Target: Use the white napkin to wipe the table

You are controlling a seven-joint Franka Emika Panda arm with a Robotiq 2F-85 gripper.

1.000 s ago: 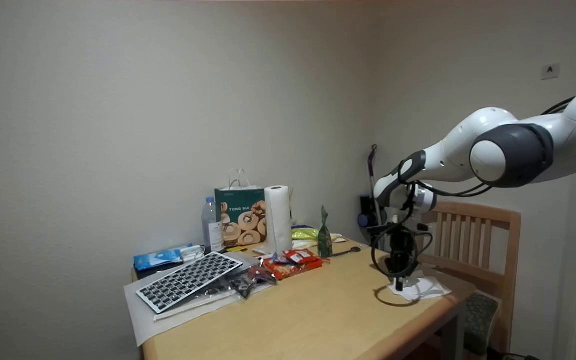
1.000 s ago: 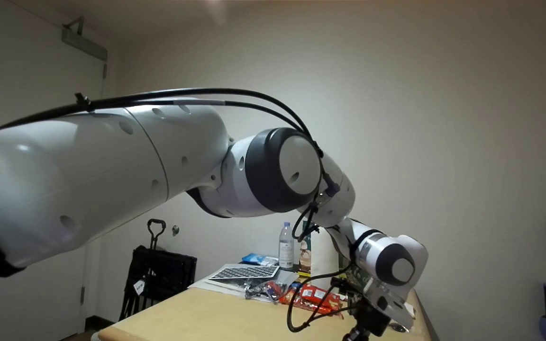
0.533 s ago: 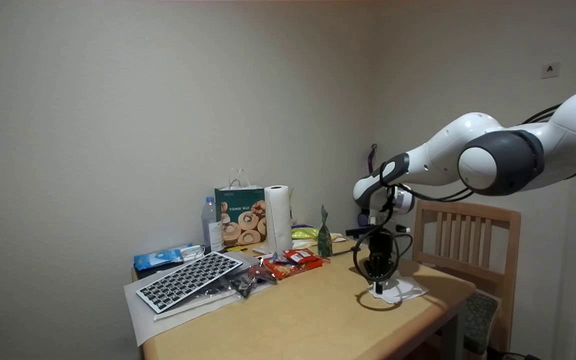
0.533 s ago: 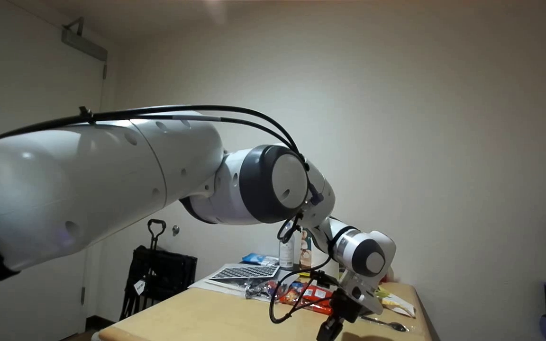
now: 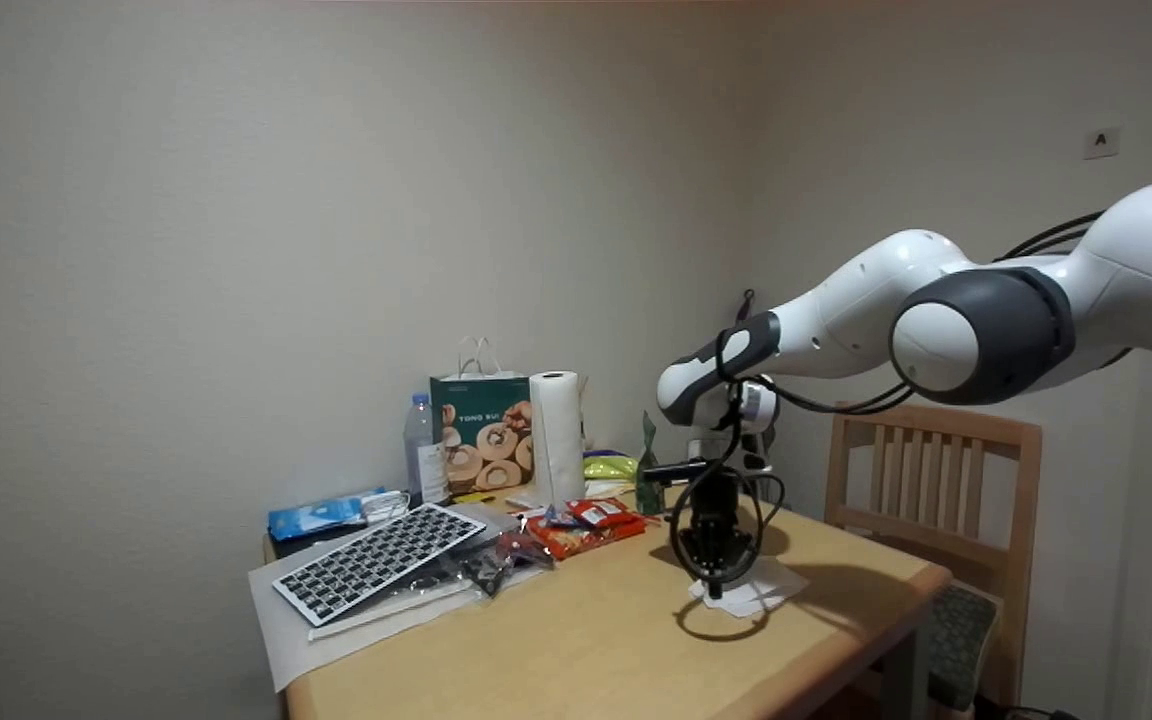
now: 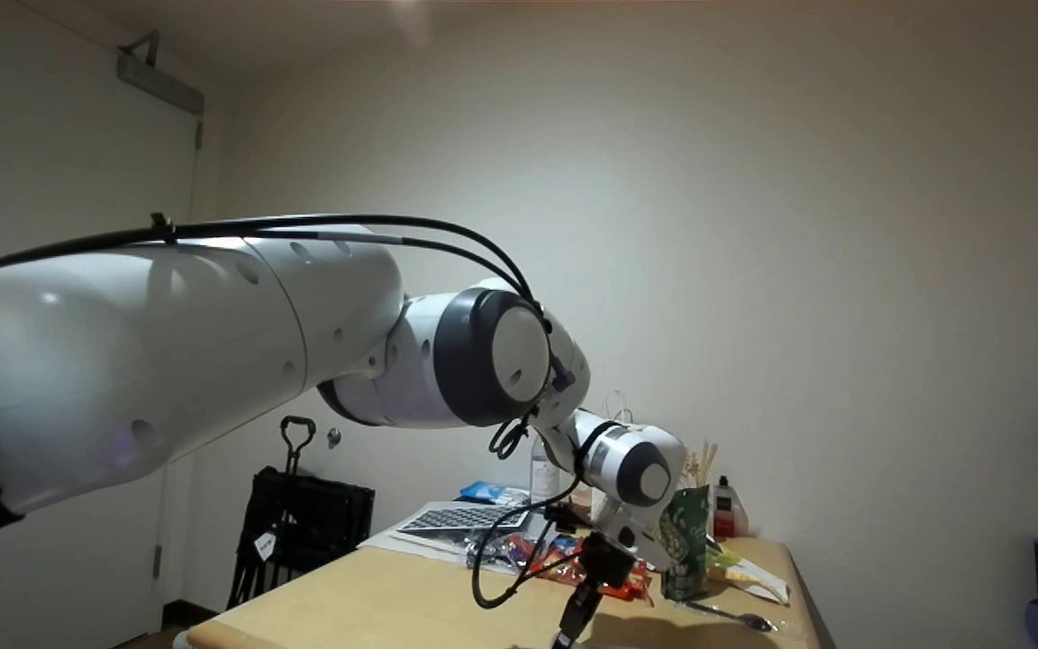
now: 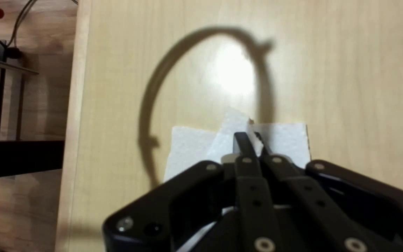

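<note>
The white napkin lies crumpled on the light tan table, towards its right end in an exterior view. My gripper points down at a slant at the napkin's left part there. In the wrist view, my gripper's fingertips are closed on a raised fold of the napkin. The rest of it spreads flat on the table to both sides, partly hidden under the fingers. In an exterior view, my gripper reaches the bottom edge above the table, with the napkin out of view or too little shown to tell.
A black-and-white keyboard-like panel, red snack packets, a paper towel roll, a green pouch, a bottle and a paper bag stand on the table's far side. A wooden chair stands beyond its right end.
My gripper and the napkin have slid together leftward along the table in both steps. The arm has also shifted left in both exterior views. The other objects have not moved.
</note>
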